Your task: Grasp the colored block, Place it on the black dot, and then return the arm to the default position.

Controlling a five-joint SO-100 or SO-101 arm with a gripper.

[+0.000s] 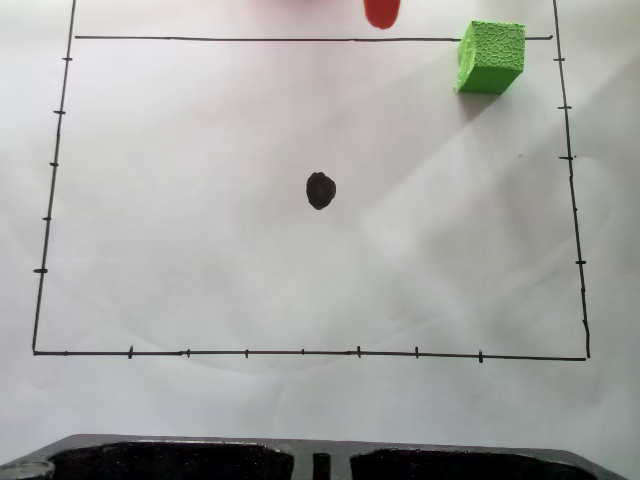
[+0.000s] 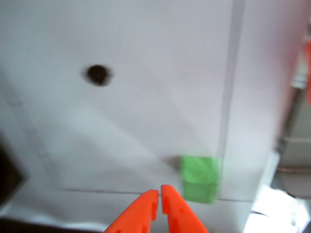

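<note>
Orange gripper (image 2: 159, 193) tips pressed together at wrist view's bottom edge, green block (image 2: 199, 177) just beside on white paper (image 1: 200, 260), near border corner, well apart from black dot (image 1: 320, 190).

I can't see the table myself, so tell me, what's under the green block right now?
The green block sits on white paper, over a drawn border line, near the corner. Whatever is directly beneath it is covered. The black dot lies bare, well away.
</note>
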